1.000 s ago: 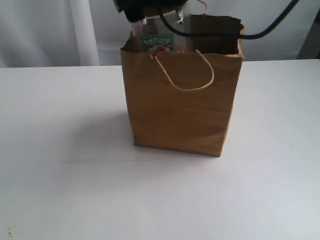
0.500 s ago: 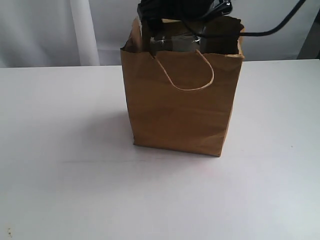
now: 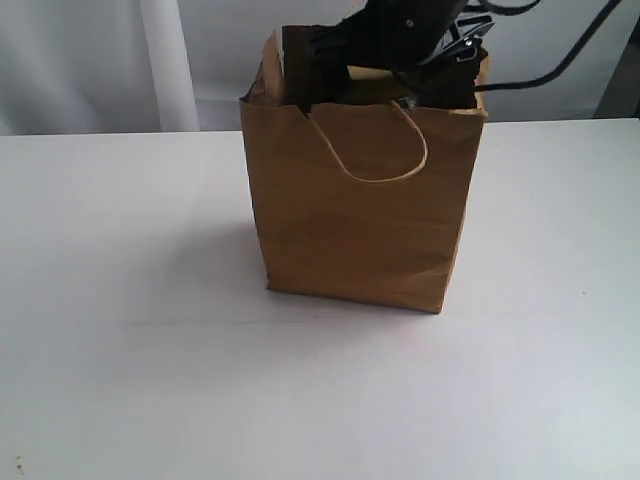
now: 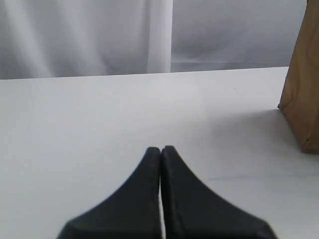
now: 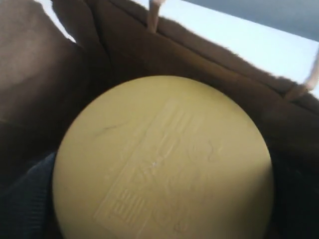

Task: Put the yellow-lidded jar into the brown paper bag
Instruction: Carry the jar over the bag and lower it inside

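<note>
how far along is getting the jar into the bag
Mostly done: the yellow-lidded jar is inside the brown paper bag, its lid ringed by paper walls. In hand: the right arm reaches into the bag's mouth; whether its fingers grip the jar is hidden. Remaining: let go, if holding, and withdraw. The left gripper is shut, idle over the table.

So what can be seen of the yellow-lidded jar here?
Only its top shows, in the right wrist view: the yellow-lidded jar presents a round, matte mustard-yellow lid, plastic-looking, facing the camera, with faint raised moulded marks and a thin scuff. It is down inside the brown paper bag, whose walls rise around it. Body, label and contents are hidden; the exterior view does not clearly show it. What holds or supports it cannot be seen.
</note>
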Robot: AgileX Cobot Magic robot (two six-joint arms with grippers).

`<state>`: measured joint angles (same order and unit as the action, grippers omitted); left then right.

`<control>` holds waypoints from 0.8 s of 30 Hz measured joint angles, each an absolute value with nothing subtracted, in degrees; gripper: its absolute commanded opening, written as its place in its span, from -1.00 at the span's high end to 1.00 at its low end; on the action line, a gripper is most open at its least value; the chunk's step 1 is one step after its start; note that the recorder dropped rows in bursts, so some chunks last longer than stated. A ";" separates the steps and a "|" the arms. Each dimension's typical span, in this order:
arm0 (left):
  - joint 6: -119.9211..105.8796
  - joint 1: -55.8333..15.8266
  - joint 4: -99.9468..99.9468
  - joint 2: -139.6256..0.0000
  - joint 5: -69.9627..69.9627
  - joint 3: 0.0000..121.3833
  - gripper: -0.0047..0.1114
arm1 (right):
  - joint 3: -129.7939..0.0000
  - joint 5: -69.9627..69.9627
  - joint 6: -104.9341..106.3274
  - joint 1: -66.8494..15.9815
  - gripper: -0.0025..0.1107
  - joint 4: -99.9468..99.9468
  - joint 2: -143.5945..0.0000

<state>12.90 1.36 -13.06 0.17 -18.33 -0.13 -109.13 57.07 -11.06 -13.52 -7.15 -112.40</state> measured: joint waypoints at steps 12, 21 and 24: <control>12.90 1.36 -13.06 0.17 -18.33 -0.13 0.90 | -109.08 54.11 -9.04 -13.52 0.96 -4.85 -122.09; 12.90 1.36 -13.06 0.17 -18.33 -0.13 0.90 | -109.08 55.51 -8.92 -13.52 0.96 -4.43 -122.94; 12.90 1.36 -13.06 0.17 -18.33 -0.13 0.90 | -109.19 55.24 -8.92 -13.52 0.96 -4.43 -123.19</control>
